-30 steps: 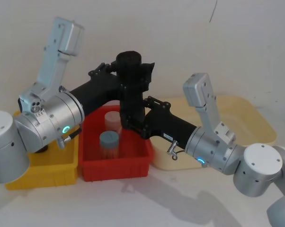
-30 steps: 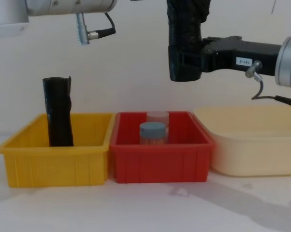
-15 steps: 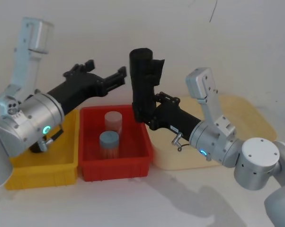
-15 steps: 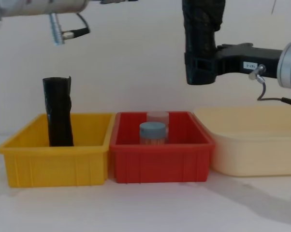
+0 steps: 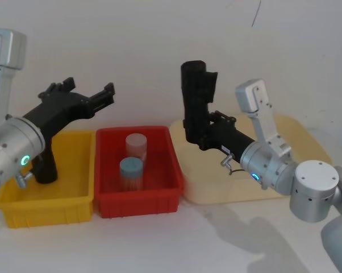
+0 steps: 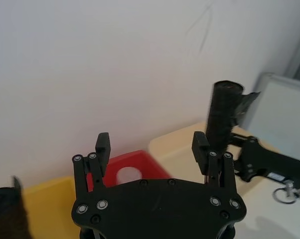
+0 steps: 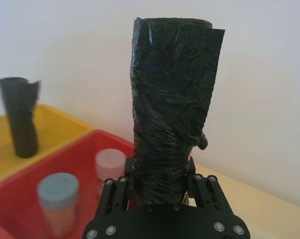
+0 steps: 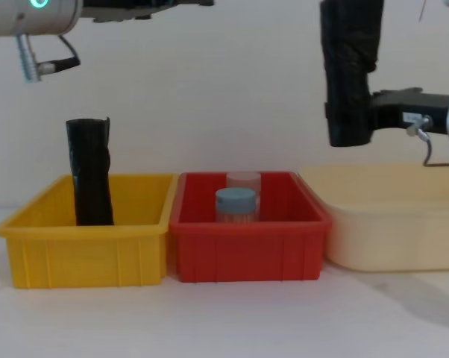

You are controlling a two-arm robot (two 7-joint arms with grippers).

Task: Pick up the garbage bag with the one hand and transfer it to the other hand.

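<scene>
- our left pincer [image 5: 88,90] hangs high over the yellow bin [image 5: 51,202], on the silver-grey arm with the teal ring light; its fingers [image 6: 103,142] stand wide apart with nothing between them.
- in the yellow bin a slim black roll [image 8: 89,175] stands upright on the floor of the bin, its top well above the rim.
- just beside it on the desk [image 8: 209,321] sits the red bin [image 8: 247,253]; in it we see a blue-lidded jar [image 8: 234,203] in front and a pale pink-lidded jar [image 8: 243,179] close behind it.
- the garbage bag [image 5: 196,96] is in the air, upright, right of the red bin and above the left end of the cream tray [image 5: 307,142], touching neither; its crinkled top has a loose flap on one side.
- our right pincer [image 7: 162,169] is clamped on the lower end of the garbage bag, one finger on each side, and reaches in level from the right; most of the roll rises above the grip.
- the two pincers are well apart.
</scene>
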